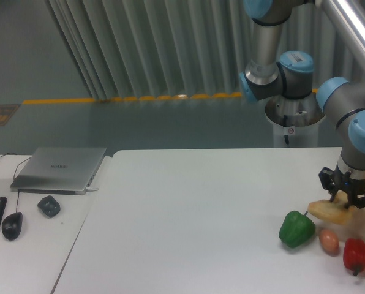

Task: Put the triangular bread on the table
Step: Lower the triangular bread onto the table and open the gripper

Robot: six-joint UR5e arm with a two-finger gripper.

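- Fingers (340, 195) of gripper (346, 197) around triangular bread (329, 212); can't tell whether they grip it.
- Bread sat just right of green pepper (296, 228), above the egg-like thing (329, 241); table (195, 214) contact unclear.

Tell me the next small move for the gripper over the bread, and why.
Probably release the bread, then move up away from it. The gripper sits right at the top of the triangular bread, which is tilted up between the fingers close to the green pepper and the small egg-like thing. I cannot tell whether the fingers grip it, so confirm the release before lifting.
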